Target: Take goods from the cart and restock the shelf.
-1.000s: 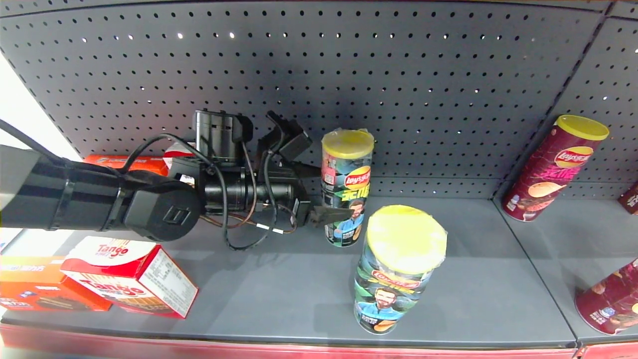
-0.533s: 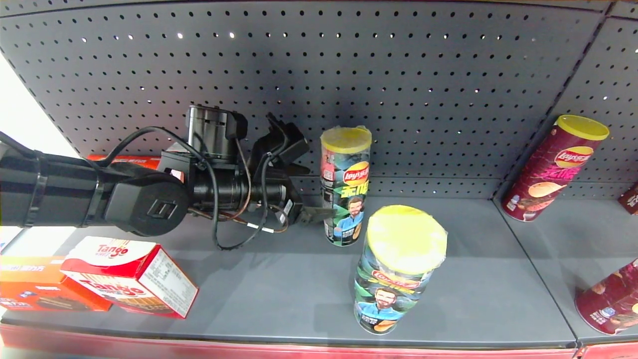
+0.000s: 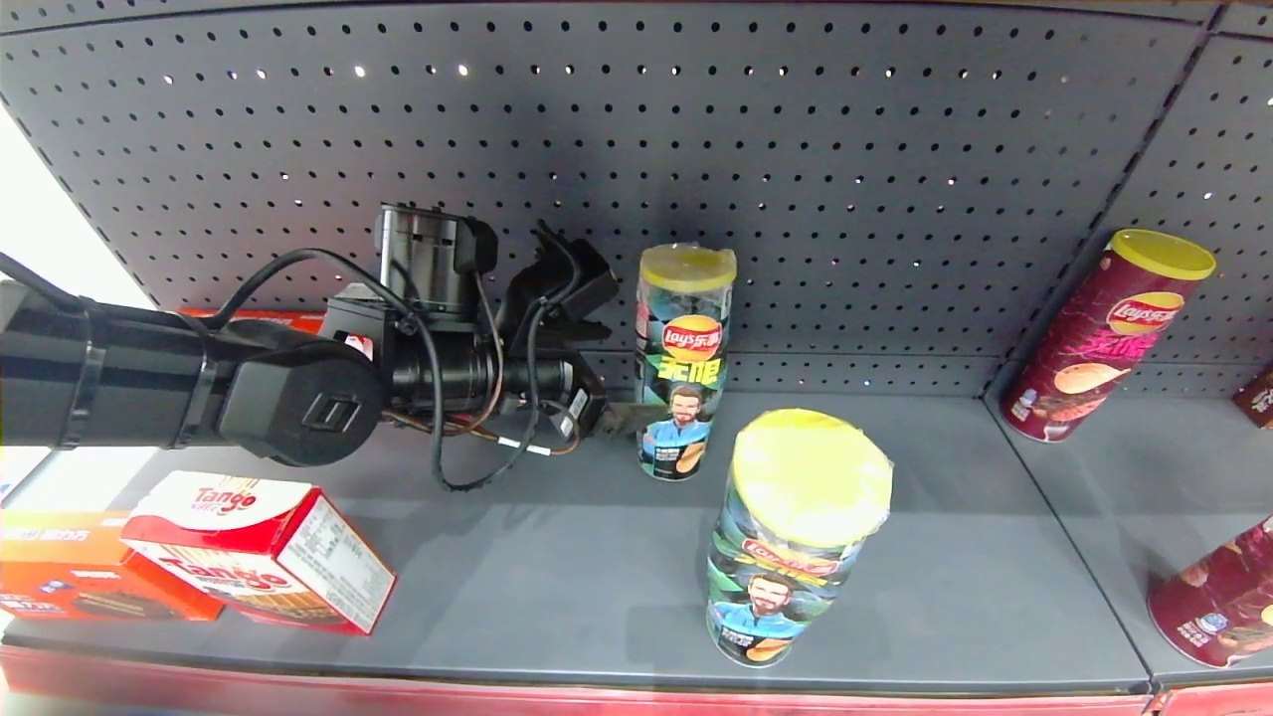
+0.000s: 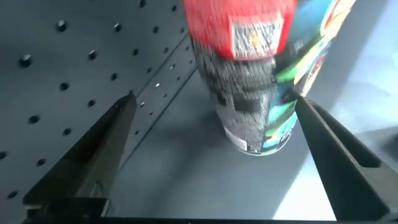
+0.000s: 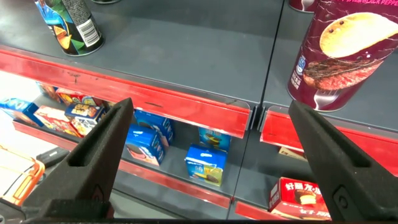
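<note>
A green chips can [image 3: 684, 368] with a yellow lid stands upright on the grey shelf [image 3: 557, 587], close to the pegboard. My left gripper [image 3: 622, 388] is just to its left, open. In the left wrist view the can [image 4: 261, 81] stands at the tips of the spread fingers [image 4: 93, 162], and the right-hand one touches it. A second green can [image 3: 796, 537] stands nearer the shelf's front edge. My right gripper [image 5: 210, 106] hangs open and holds nothing, in front of the red shelf edge [image 5: 186, 106], lower than the cans.
A red wafer box [image 3: 264, 552] and an orange box [image 3: 70, 577] lie at the shelf's front left. Maroon chips cans [image 3: 1104, 338] [image 3: 1213, 597] occupy the bay to the right. Blue boxes [image 5: 149, 134] sit on the shelf below. Bare shelf lies between the box and the cans.
The back can has gone from a slight lean to upright, shifted a little left, with its label turned. My left gripper has drawn back to the left.
</note>
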You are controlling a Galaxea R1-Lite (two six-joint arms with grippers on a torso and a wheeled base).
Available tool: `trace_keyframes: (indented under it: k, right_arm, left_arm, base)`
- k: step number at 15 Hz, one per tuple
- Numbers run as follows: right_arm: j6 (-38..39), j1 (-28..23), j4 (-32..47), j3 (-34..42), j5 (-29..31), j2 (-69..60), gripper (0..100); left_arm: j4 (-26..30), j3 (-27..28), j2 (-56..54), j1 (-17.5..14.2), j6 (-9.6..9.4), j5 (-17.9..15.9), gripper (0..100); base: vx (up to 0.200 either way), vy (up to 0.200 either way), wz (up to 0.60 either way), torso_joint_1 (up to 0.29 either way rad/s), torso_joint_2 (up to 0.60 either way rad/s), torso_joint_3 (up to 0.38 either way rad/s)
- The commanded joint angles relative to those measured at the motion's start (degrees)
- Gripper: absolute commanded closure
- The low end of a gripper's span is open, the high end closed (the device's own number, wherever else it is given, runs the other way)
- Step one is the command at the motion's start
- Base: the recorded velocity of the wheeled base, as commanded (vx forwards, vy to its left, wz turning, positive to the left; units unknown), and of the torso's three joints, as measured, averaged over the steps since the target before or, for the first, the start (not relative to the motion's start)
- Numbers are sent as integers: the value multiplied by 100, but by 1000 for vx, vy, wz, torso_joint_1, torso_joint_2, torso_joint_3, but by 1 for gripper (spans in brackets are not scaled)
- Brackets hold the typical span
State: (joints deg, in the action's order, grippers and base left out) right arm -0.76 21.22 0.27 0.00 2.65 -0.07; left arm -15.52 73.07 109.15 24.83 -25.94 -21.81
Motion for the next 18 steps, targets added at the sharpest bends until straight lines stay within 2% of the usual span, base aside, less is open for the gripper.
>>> trace_keyframes:
  k: [1,9,10,11,14,15,16,18]
  right_arm:
    - [-4,13,0,0,-1,7,0]
    - [-4,5,0,0,-1,7,0]
    - [-4,5,0,0,-1,7,0]
    - [-4,5,0,0,-1,7,0]
    - [-4,5,0,0,-1,7,0]
    - [-4,5,0,0,-1,7,0]
    - [-4,5,0,0,-1,7,0]
    - [-4,5,0,0,-1,7,0]
  left_arm:
    - [-13,-3,9,-31,-7,45,0]
    - [-39,-355,-377,-128,-16,89,0]
    - [-48,-399,-439,-233,-51,151,0]
    - [-39,-425,-474,-286,-51,309,0]
    - [-39,-408,-492,-304,-78,1197,0]
    - [-48,-408,-492,-295,-95,1328,0]
    - [-48,-416,-456,-268,-210,1645,0]
    - [-48,-416,-360,-224,-201,1680,0]
  base:
    - [0,0,0,0,0,0]
    - [0,0,0,0,0,0]
    - [0,0,0,0,0,0]
    - [0,0,0,0,0,0]
    - [0,0,0,0,0,0]
    - [0,0,0,0,0,0]
    - [0,0,0,0,0,0]
    - [0,0,0,0,0,0]
